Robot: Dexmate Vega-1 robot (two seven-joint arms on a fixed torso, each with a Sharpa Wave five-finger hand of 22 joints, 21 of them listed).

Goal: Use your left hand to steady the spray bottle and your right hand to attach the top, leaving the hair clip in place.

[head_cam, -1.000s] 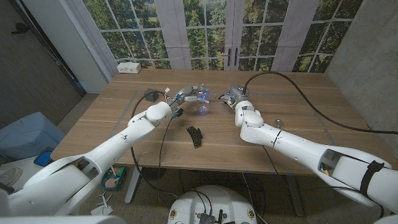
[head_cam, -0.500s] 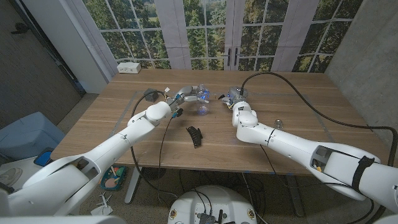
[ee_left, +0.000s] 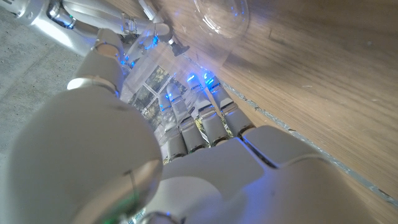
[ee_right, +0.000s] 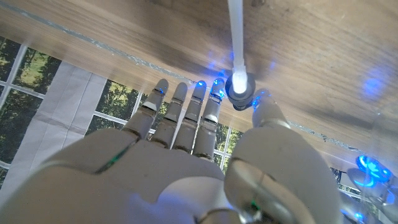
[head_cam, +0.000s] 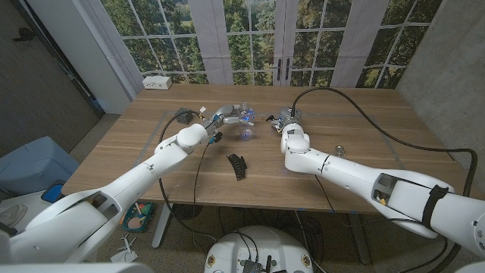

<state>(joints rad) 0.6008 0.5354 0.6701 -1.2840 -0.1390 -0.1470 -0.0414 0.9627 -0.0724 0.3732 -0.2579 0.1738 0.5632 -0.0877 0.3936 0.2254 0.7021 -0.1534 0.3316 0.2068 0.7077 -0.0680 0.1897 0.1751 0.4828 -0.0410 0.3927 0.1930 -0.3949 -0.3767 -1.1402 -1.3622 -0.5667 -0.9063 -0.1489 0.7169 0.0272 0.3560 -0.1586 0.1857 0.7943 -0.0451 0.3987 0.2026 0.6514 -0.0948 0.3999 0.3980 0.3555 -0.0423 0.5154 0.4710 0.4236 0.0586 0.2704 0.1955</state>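
Both hands at the far middle of the wooden table [head_cam: 151, 163], spray bottle and top apart.

Left hand [head_cam: 221, 117] fingers wrap the clear spray bottle [head_cam: 245, 121], standing upright on the table. Just beside it, the right hand [head_cam: 284, 119] closes thumb and fingers around the spray top [ee_right: 240, 85], its dip tube [ee_right: 236, 31] exposed. The black hair clip [head_cam: 239, 165] lies nearer the robot, between the arms, untouched.

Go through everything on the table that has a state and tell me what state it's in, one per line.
Clear plastic spray bottle: top off, gripped by left hand.
Spray top with white dip tube: detached, right hand closing around it.
Black hair clip: lying on wooden table, untouched.
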